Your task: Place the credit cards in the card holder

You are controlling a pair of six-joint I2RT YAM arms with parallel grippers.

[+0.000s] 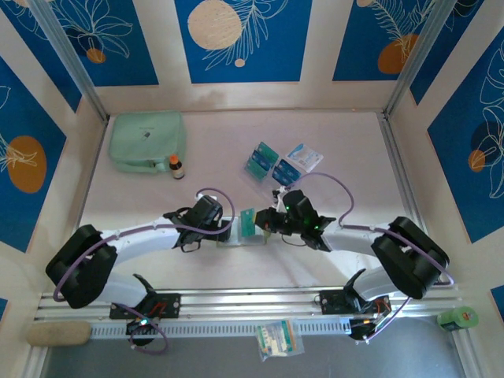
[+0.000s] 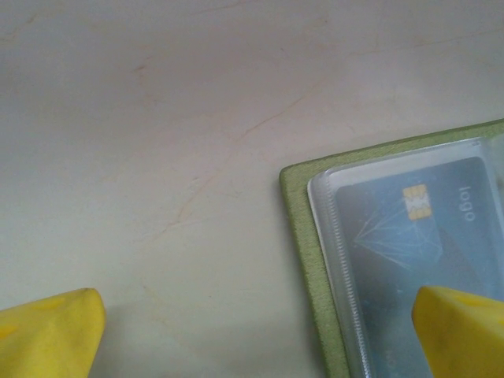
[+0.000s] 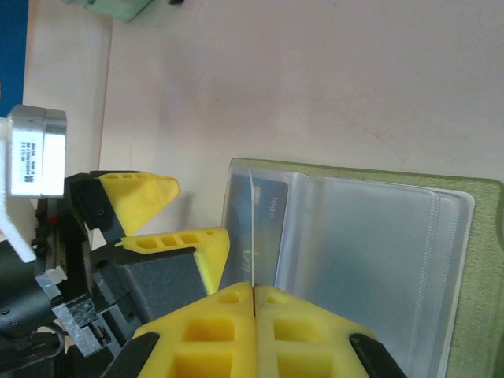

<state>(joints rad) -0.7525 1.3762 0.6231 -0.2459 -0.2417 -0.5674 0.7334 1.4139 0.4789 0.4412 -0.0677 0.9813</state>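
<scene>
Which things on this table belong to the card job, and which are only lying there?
For the job:
- credit cards
- card holder
- card already in its clear pocket

Lying about:
- mint-green pouch
- small brown bottle
- white-and-blue packet
- green roll

Table top: pale cream, matte; faint hairline scratches show in left wrist view.
Back wall: blue panels, white leaf line-drawings, one cream disc and orange discs, cream strips between panels.
Left side wall, right side wall: same blue print, one orange disc each.
Aluminium corner posts: back left, back right, both leaning outward in frame.
Aluminium rail along near table edge; grey ledge below it.
Light: bright, diffuse, soft sheen mid-table, shadows weak.
</scene>
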